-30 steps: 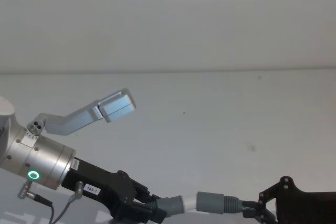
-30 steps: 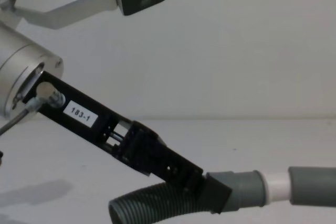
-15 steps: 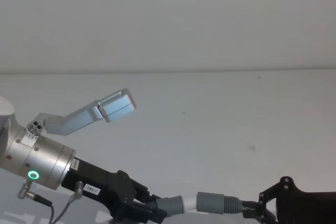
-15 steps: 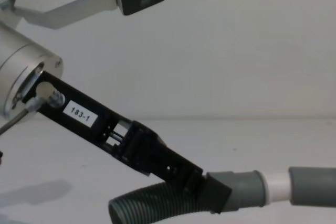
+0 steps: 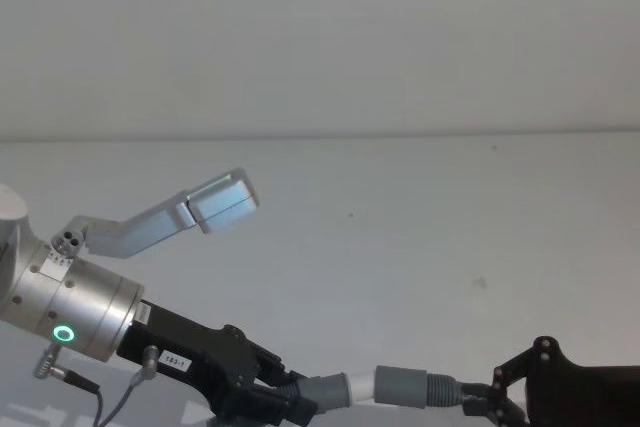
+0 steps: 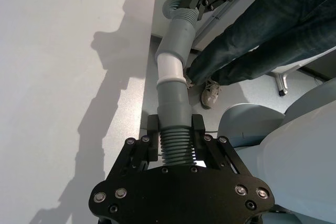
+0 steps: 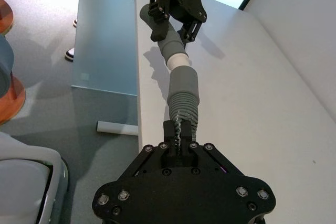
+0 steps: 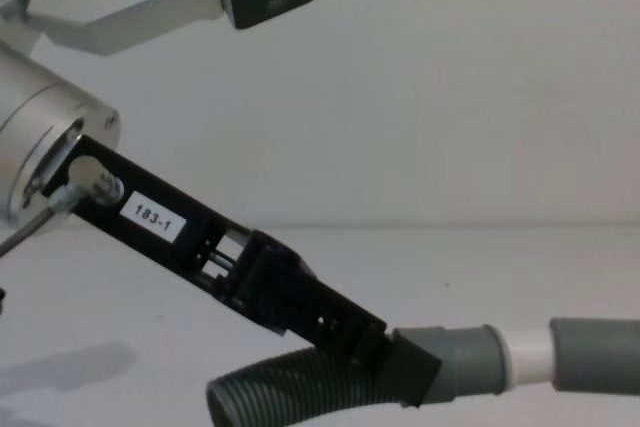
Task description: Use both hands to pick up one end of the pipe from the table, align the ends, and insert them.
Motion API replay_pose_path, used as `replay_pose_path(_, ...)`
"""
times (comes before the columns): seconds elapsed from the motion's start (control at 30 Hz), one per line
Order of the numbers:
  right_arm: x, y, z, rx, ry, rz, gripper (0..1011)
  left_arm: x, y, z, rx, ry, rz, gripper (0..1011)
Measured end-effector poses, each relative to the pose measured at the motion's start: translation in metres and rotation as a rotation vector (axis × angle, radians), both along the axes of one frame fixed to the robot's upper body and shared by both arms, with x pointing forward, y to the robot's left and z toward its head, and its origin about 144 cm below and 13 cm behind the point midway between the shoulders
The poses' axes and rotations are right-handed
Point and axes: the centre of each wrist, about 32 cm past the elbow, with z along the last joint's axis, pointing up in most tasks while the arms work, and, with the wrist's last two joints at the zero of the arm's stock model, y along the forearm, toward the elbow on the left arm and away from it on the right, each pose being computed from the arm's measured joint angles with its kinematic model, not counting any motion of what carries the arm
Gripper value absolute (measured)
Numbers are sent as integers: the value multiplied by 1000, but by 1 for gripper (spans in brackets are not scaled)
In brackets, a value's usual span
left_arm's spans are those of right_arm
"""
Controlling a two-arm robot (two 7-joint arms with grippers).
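Nearest the robot, at the table's (image 5: 420,237) front edge, both grippers hold the pipe (image 8: 290,392) up off the surface, one end each. The left gripper (image 6: 176,148) is clamped on the ribbed part just behind the cuff (image 6: 174,107) with the white tip (image 6: 171,69); in the chest view it slants down from the left with the hose curling away beneath it. The right gripper (image 7: 179,129) is closed on the ribs behind the socket (image 7: 184,83), at the lower right in the head view. Between them the two ends meet: the white tip is partly inside the socket, with a white band exposed between the grey parts, and the two cuffs look nearly in line, perhaps bent a little at the joint. So the job seems to be in the insertion step, with pickup and alignment done. The next move likely calls for pressing the two grippers toward each other along the shared axis, keeping the cuffs straight so the tip does not jam, until the white band goes into the socket. Beyond the joint the table lies bare to the wall (image 5: 320,37)
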Motion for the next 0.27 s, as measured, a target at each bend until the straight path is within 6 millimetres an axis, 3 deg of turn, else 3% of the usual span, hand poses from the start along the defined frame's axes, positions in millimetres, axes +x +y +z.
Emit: replay_pose_path(0.27, 0, 0, 0, 0, 0, 0, 40, 0, 0, 0, 0, 0, 0, 334)
